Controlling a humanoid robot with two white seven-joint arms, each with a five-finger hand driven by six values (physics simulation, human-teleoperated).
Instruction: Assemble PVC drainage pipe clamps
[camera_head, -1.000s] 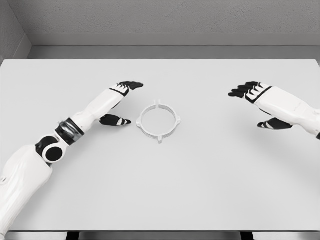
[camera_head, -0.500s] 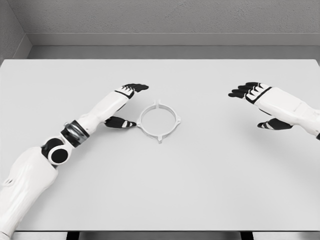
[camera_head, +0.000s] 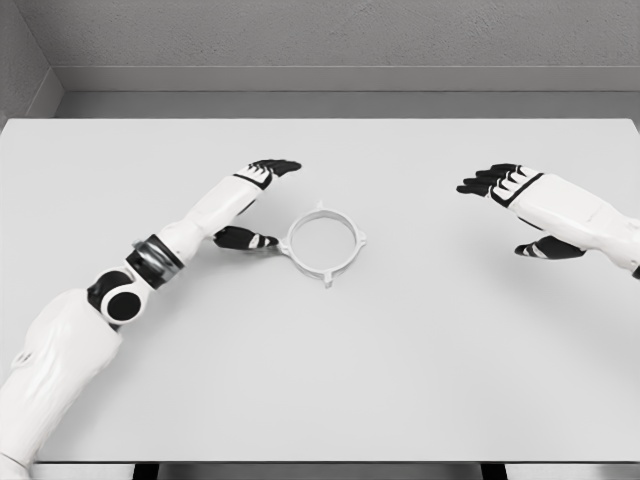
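From the head view, you see the white clamp ring (camera_head: 323, 245) lying flat near the middle of the tabletop (camera_head: 400, 380). Your left hand (camera_head: 252, 205) is open, its thumb touching the ring's left edge. Your right hand (camera_head: 515, 205) hovers open, well apart.

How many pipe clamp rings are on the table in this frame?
1. The single white clamp ring lies flat near the middle of the table, just right of the left hand. Nothing in view could hide another.

Glossy white arm shells, black fingers (camera_head: 272, 166) with white knuckle bands, grey-ringed left wrist (camera_head: 152, 259), black round elbow joint (camera_head: 121, 305)
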